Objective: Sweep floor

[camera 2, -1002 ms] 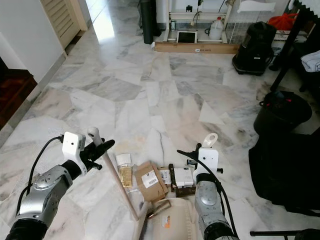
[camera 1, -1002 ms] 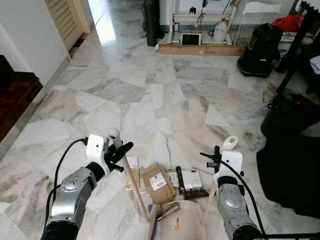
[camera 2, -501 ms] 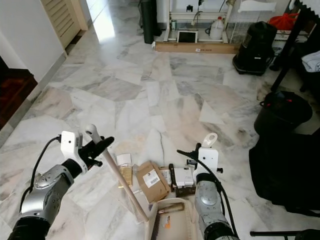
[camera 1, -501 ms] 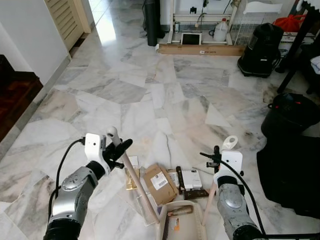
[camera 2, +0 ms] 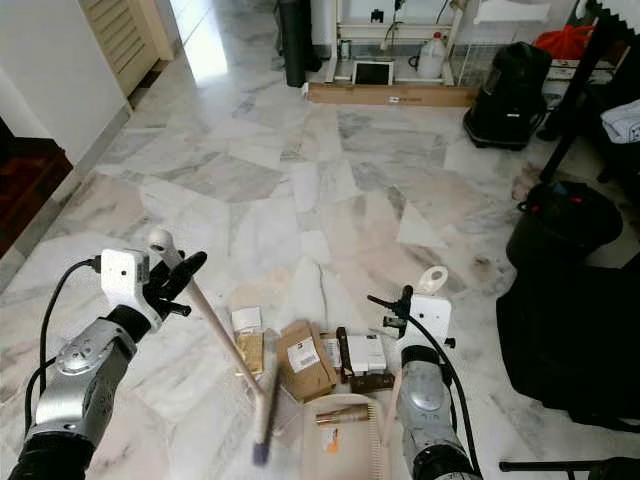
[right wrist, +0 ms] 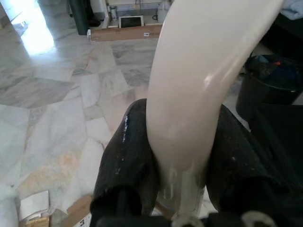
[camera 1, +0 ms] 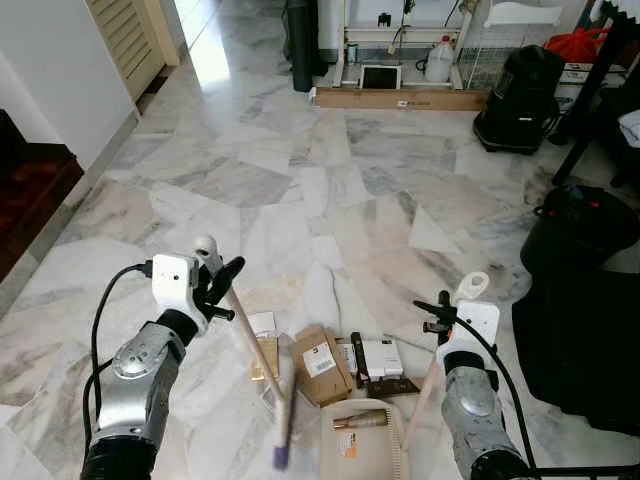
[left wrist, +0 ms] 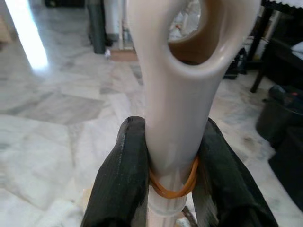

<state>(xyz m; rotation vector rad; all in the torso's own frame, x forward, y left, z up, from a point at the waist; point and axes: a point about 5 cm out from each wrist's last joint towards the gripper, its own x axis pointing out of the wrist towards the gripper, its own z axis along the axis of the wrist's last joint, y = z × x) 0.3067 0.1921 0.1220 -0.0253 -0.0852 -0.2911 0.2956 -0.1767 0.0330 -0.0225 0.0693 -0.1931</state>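
Pale wood and cream plastic: from the head view the left gripper (camera 1: 222, 283) clasps the broom (camera 1: 253, 350) near its top, bristles nearer me than the cardboard scraps (camera 1: 318, 362), beside the dustpan (camera 1: 362, 438), whose handle the right gripper (camera 1: 440, 322) clamps. In the left wrist view, black fingers (left wrist: 124, 170) pinch the smooth, stiff, light handle. In the right wrist view the glossy handle looks slippery, so a hold low on it seems safest.

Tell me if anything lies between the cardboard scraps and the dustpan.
Nothing visible does. The cardboard scraps lie on the marble floor right at the open mouth of the dustpan, held by the right gripper. The broom, in the left gripper, hangs beside them.
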